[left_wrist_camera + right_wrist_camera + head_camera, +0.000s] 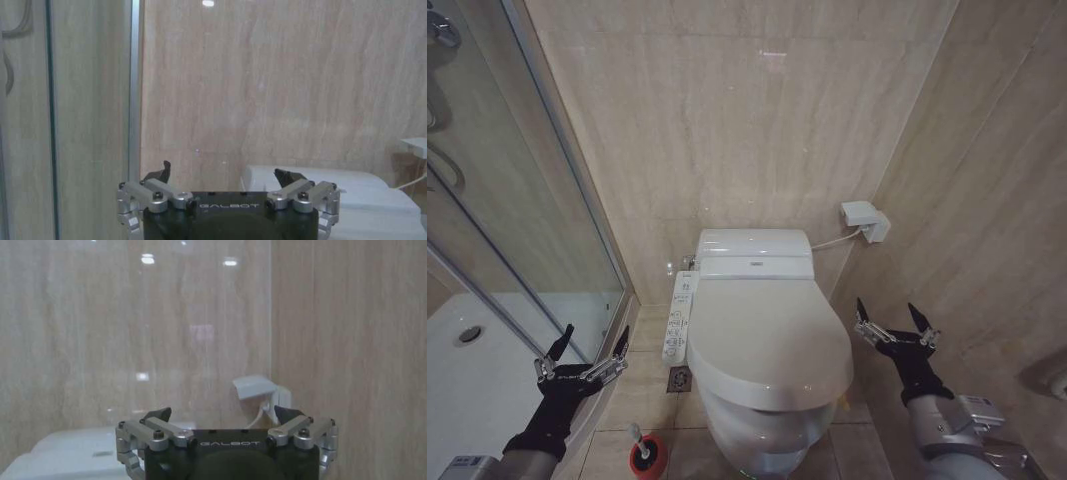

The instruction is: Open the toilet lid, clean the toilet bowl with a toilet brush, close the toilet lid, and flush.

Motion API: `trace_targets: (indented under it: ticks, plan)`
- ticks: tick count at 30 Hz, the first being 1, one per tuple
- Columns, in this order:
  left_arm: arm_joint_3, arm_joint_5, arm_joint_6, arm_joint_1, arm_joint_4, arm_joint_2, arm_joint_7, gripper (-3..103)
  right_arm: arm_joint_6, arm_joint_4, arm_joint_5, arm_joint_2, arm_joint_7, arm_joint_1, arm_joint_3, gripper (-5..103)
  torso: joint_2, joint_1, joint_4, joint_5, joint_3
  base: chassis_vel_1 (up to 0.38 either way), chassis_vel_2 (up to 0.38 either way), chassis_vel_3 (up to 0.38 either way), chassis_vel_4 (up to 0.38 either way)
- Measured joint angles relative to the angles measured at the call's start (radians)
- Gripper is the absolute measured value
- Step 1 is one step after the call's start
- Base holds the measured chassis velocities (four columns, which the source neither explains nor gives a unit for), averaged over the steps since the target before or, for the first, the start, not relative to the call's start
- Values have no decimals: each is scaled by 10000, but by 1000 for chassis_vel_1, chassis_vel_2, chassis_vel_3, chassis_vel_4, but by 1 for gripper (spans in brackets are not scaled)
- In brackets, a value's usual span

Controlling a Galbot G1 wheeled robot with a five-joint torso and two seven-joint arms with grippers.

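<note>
I hold my left tool point(582, 352) and right tool point(895, 321) spread wide and empty on either side of the glossy white oval toilet lid point(765, 338), which lies shut, so either can reach its rim.

Head high, looking down; wrists face wall.

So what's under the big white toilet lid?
The toilet lid is shut, so it hides the seat and the inside of the toilet bowl. Just the bowl's white outside pokes out below it. Both grippers hang open beside it, touching nothing.
</note>
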Motion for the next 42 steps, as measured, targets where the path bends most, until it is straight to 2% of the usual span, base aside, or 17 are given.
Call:
trace_targets:
  ticks: [10, 42]
  plan:
    - [0, 0, 0, 0, 1, 0, 0, 100, -65, 139, -44, 129, -307, -82, 331, 100, 0, 0, -2, 0, 0, 0, 0, 0, 0]
    - [0, 0, 0, 0, 1, 0, 0, 100, -74, 118, -29, 117, -312, -53, 322, 100, -1, 0, -1, 1, 0, 0, 0, 0, 0]
